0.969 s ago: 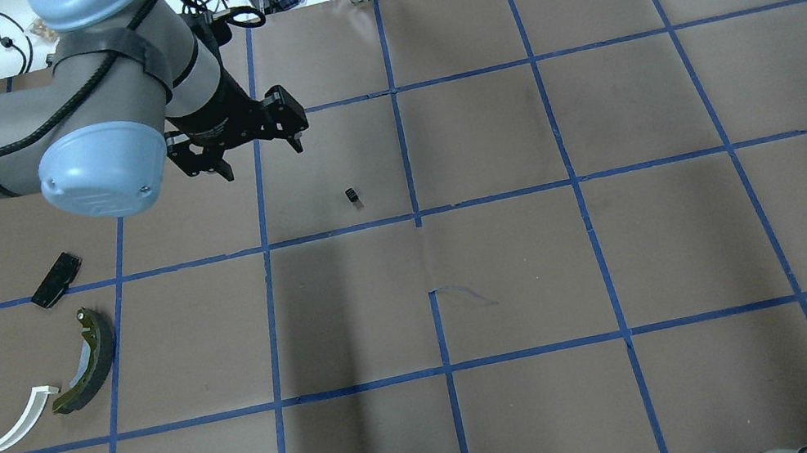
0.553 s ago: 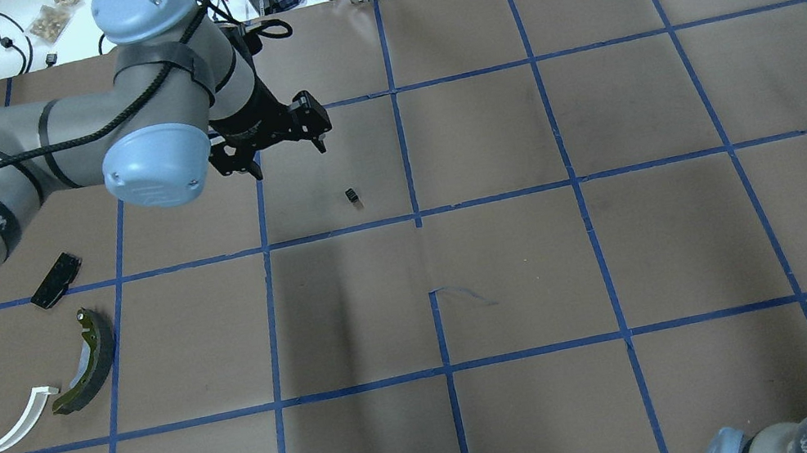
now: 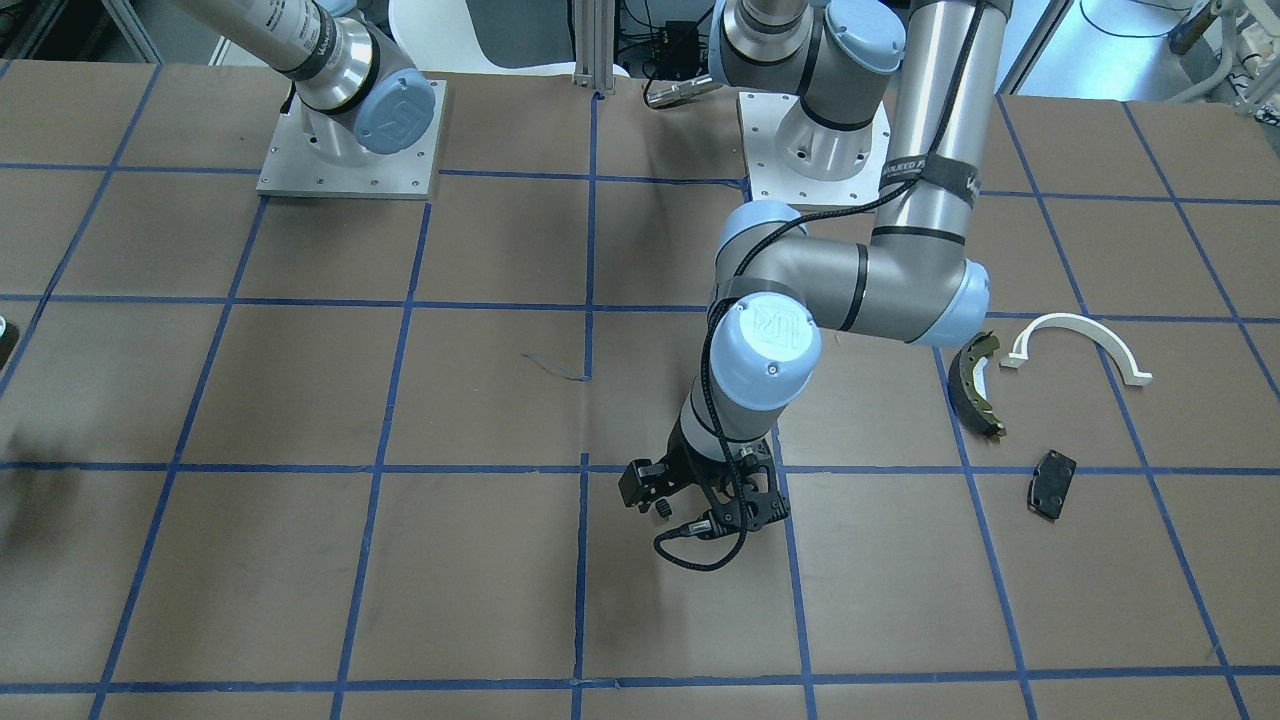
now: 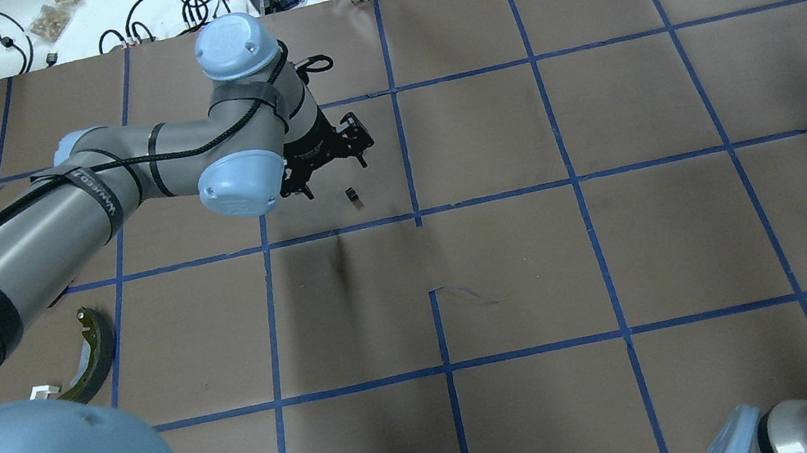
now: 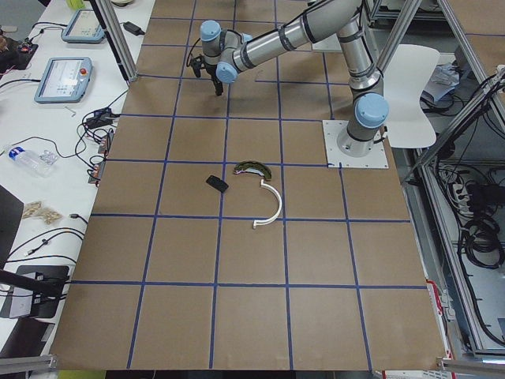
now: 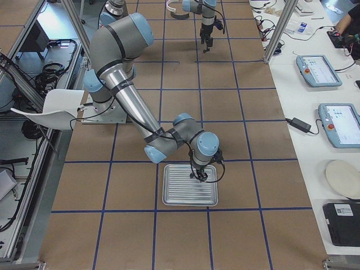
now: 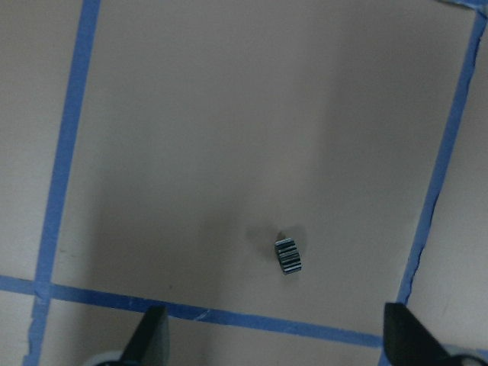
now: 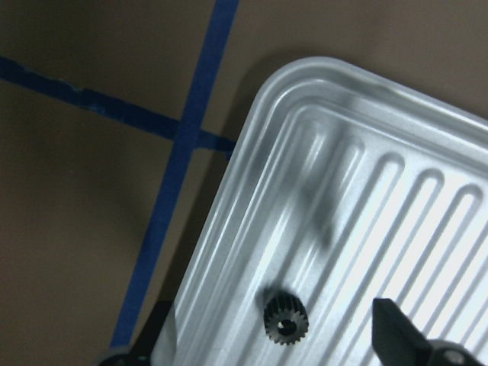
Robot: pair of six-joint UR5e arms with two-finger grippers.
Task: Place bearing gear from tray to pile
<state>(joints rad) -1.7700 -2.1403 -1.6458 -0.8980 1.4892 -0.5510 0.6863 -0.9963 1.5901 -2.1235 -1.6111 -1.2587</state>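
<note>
**Right gripper open over the gear in the tray**

We see the right gripper [image 6: 198, 176] pointing down into the tray, jaws spread wide and holding nothing. In its wrist view the fingertips [image 8: 396, 332] flank the bearing gear [image 8: 286, 319] without touching it. The gear stands on end with its bore facing up, so its axis is upright. It sits in a groove of the ribbed tray [image 6: 180, 194], near the middle of one long side, with the tray's raised rim just beside it.

Well away from the tray along the table [image 4: 623, 246], the left gripper [image 4: 333, 174] is likewise wide open and empty. It hangs above a second small gear [image 7: 288, 255] lying on its side on the paper.

Farther still from the tray lies the pile: brake shoe [image 3: 975, 385], white arch [image 3: 1080, 340] and black plate [image 3: 1050, 483], each apart from the others.
</note>
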